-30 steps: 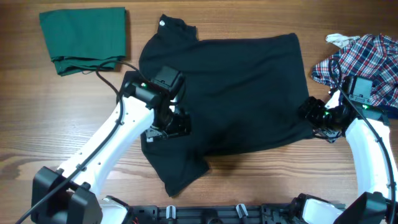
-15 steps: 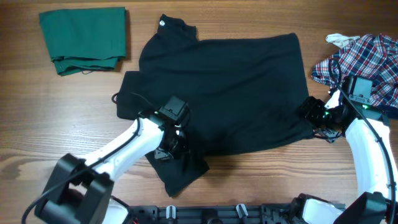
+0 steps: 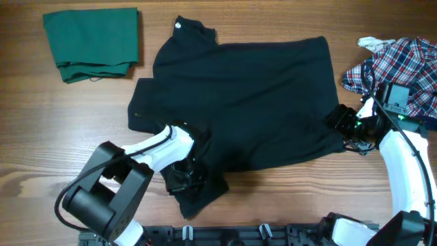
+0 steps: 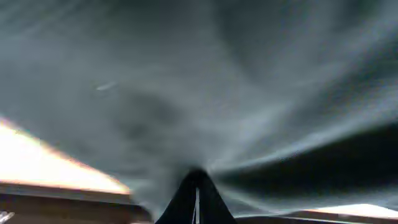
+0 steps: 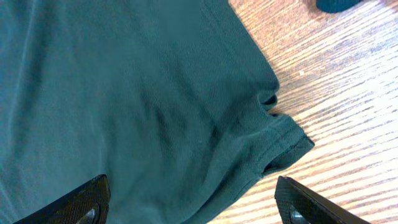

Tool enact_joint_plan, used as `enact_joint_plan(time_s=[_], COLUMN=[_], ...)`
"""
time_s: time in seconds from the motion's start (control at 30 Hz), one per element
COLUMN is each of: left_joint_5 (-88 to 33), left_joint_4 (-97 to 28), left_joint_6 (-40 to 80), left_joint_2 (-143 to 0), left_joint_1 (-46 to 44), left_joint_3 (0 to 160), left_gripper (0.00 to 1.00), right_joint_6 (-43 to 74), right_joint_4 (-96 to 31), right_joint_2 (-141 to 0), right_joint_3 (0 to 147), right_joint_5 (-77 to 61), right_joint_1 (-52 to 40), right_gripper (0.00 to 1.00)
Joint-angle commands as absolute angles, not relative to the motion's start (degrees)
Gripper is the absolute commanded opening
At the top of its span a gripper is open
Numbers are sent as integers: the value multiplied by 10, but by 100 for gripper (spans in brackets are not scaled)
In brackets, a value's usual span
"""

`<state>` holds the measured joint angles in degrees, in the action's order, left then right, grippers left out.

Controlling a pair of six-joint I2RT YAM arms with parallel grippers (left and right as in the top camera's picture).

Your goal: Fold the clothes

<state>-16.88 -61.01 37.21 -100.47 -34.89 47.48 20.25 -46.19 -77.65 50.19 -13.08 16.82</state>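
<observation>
The black polo shirt [image 3: 252,89] lies spread across the middle of the table, collar [image 3: 181,26] toward the left side. My left gripper [image 3: 183,180] sits on its near left sleeve. In the blurred left wrist view the left gripper [image 4: 196,202] is shut, with black fabric [image 4: 199,93] pulled into folds that run out from the fingertips. My right gripper [image 3: 343,130] stands open at the shirt's right hem. In the right wrist view its fingers [image 5: 84,200] straddle the hem corner [image 5: 273,134] without touching it. A folded green garment [image 3: 92,41] and a plaid shirt [image 3: 396,58] lie apart.
Wooden table [image 3: 54,150] shows all round the shirt. The green garment is at the far left corner, the crumpled plaid shirt at the far right, close behind my right arm [image 3: 403,157]. My left arm [image 3: 130,164] crosses the near left of the table.
My left gripper has moved toward the near edge along the shirt's left side and shut on the fabric of the sleeve. The right arm has stayed still.
</observation>
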Motion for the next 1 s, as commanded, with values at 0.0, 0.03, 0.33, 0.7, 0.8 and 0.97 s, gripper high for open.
enact_joint_plan(time_s=[0.0, 0.03, 0.33, 0.7, 0.8, 0.97], left_joint_5=[-96, -93, -74, -85, -85, -85], left_joint_4=[-642, -646, -640, -608, -609, -619], left_joint_6=[378, 378, 387, 393, 393, 395], left_joint_2=[-1011, -1011, -1011, -1007, -990, -914], left_joint_1=[-352, -352, -333, -296, -296, -296], left_joint_3=[470, 470, 429, 407, 420, 432], left_gripper=[4, 4, 4, 4, 4, 6], right_joint_6=[195, 195, 230, 267, 265, 274], right_joint_4=[-459, -459, -479, -488, -489, -510], right_joint_2=[-766, -766, -766, -766, -766, -766], right_joint_3=[510, 510, 510, 511, 511, 511], right_joint_5=[-135, -133, -44, -10, -10, 41], right_joint_1=[167, 167, 168, 168, 168, 168], right_gripper=[86, 86, 97, 100, 100, 100])
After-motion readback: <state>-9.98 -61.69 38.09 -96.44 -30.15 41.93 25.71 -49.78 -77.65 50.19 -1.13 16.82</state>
